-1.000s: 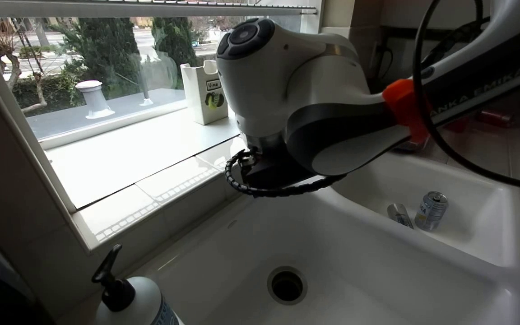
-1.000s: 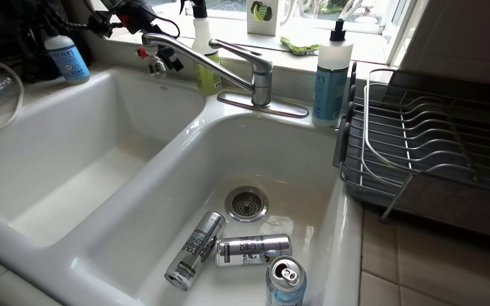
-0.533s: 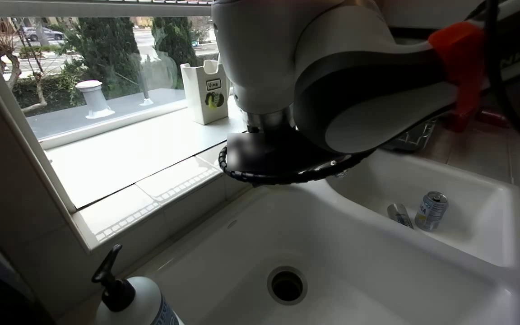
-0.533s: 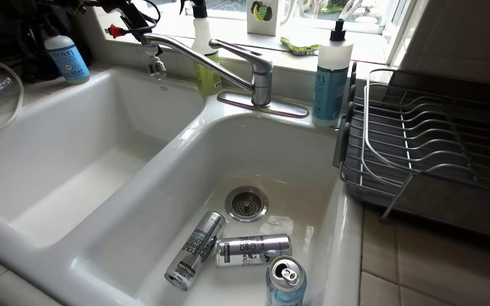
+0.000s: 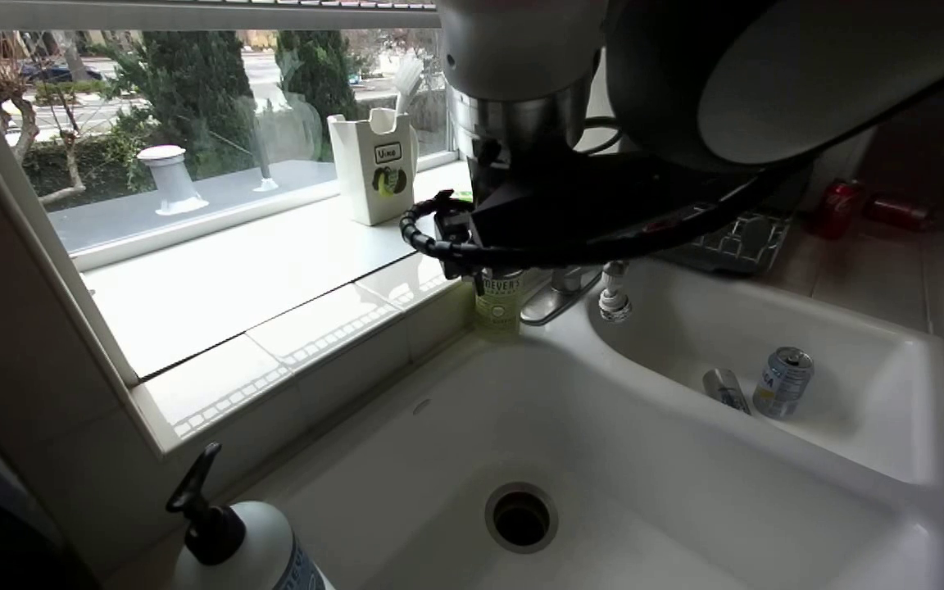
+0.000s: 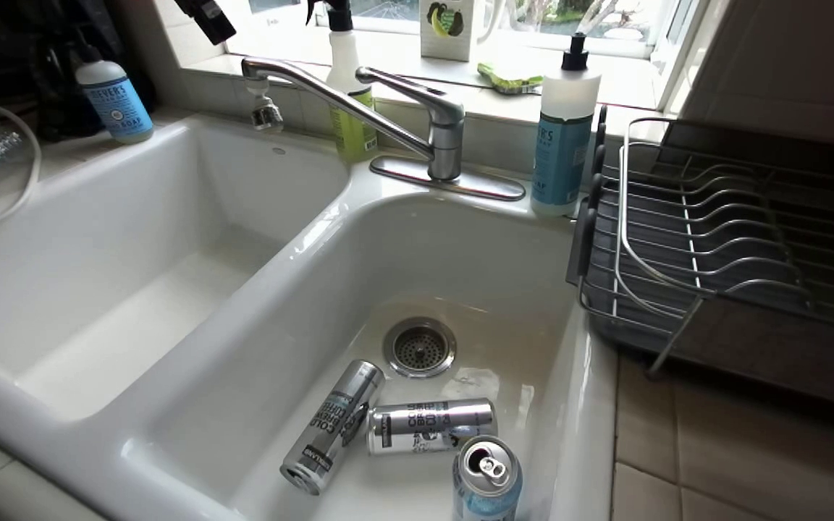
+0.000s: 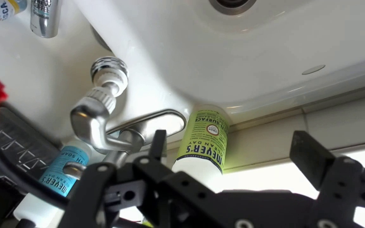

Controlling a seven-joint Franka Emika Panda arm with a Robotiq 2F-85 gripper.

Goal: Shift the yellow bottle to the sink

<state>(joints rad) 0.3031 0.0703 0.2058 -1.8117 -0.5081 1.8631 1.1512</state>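
The yellow bottle stands upright behind the faucet on the sink's back ledge. It has a yellow-green label and a black trigger head. It also shows in an exterior view, its top hidden by the dark hand. In the wrist view the bottle lies within the gap of my gripper, nearer the left finger; its top is hidden behind the gripper body. The gripper is open and holds nothing. Only a dark fingertip shows at the upper left. The white sink has two basins; its larger basin shows in the wrist view.
The faucet stands beside the bottle; its spout is close to the gripper. A blue soap bottle and a dish rack are to the right. Several cans lie in the smaller basin. A pump bottle stands in front.
In the exterior views the arm has swung and the hand has shifted, uncovering the bottle's label and the faucet base. The gripper has moved up and left, mostly out of the view with the cans.
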